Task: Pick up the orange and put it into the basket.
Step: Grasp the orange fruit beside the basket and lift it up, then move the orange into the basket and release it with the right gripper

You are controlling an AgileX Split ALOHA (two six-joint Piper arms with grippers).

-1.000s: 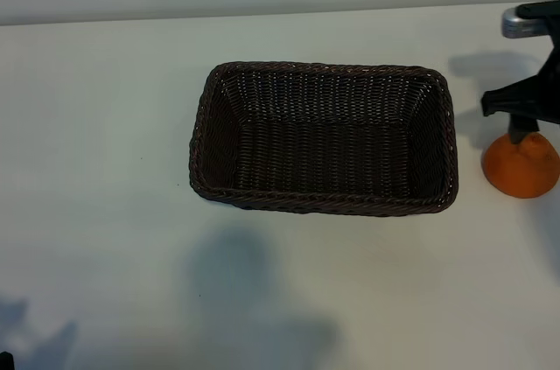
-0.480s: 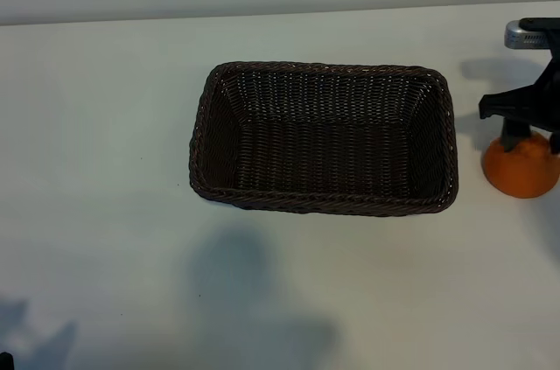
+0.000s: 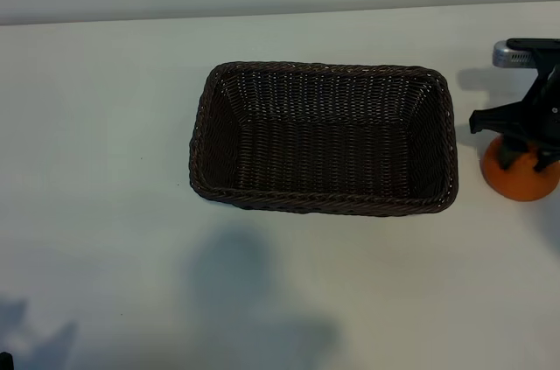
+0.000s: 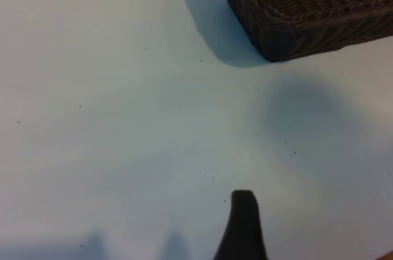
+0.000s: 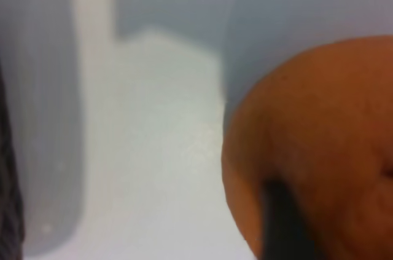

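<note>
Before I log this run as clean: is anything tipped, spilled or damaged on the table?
Nothing stands out. The basket sits upright and empty on the table, its weave intact. The orange rests whole beside it, with the right end effector down over it.

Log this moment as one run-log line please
phase: grasping | right gripper: down over orange, on table right of basket, grip unconfirmed | basket: empty | left gripper: parked, open

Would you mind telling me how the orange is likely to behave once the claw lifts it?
The orange is round, so it would probably roll if nudged or released early. Its dimpled skin likely gives the right claw, now down over it, fair friction. It looks firm, though hard squeezing might bruise it.
</note>
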